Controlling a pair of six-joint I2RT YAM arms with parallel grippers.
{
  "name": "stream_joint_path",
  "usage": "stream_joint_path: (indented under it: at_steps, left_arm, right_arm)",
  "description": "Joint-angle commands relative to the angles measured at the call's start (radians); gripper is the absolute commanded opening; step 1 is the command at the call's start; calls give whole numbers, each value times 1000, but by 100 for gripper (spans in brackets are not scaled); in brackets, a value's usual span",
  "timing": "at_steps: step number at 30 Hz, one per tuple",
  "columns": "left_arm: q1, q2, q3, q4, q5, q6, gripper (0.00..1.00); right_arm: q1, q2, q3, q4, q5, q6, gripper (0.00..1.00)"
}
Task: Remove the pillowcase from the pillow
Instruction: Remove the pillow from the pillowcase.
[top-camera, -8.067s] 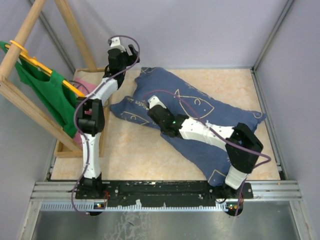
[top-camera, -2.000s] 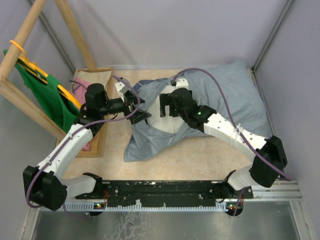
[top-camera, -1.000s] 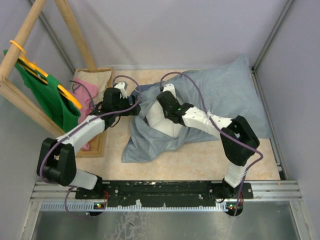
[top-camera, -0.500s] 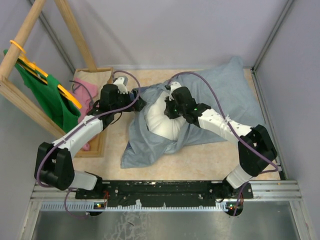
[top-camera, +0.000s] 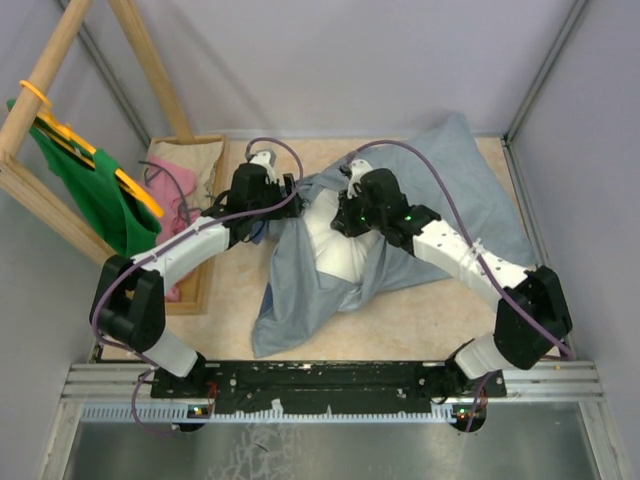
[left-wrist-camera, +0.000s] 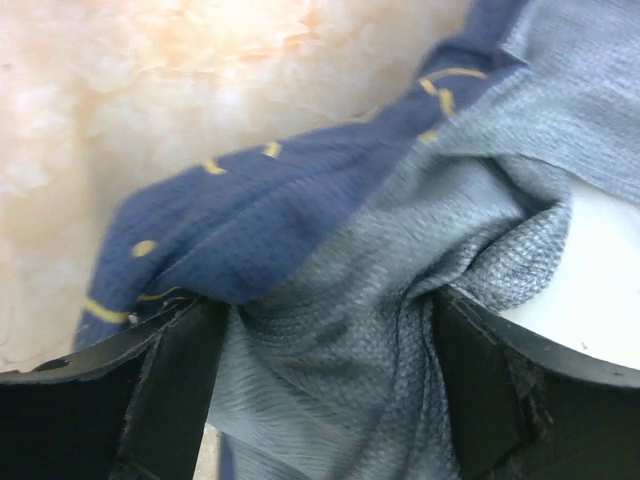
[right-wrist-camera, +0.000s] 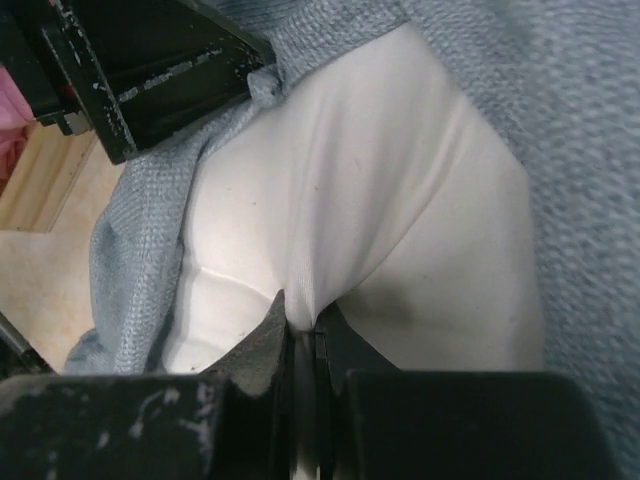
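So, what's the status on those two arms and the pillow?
Left tool closing on pillowcase edge. Right tool pinching the pillow. Pillow partly bared, case bunched around it. Nothing seen blocking.

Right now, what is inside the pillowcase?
The white pillow shows at the opening of the pillowcase, pinched there by the right gripper. How far the pillow reaches inside cannot be seen, because the fabric covers it.

white-and-black left arm (top-camera: 190, 250) and right arm (top-camera: 462, 257) angle inward; left hand (left-wrist-camera: 320, 340) closing with fingers still wide apart, right hand (right-wrist-camera: 303, 332) pinched nearly closed.
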Motion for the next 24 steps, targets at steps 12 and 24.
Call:
stream_joint_path:
  at_steps: [12,24]
  left_arm:
    - [62,48,-25,-256,-469,-20,82]
    - [108,18,11,-273,-362,10,83]
  right_arm:
    - [-452,-301,-29,132,-459,256,0]
    - [-535,-346,-137,340,-554,452,0]
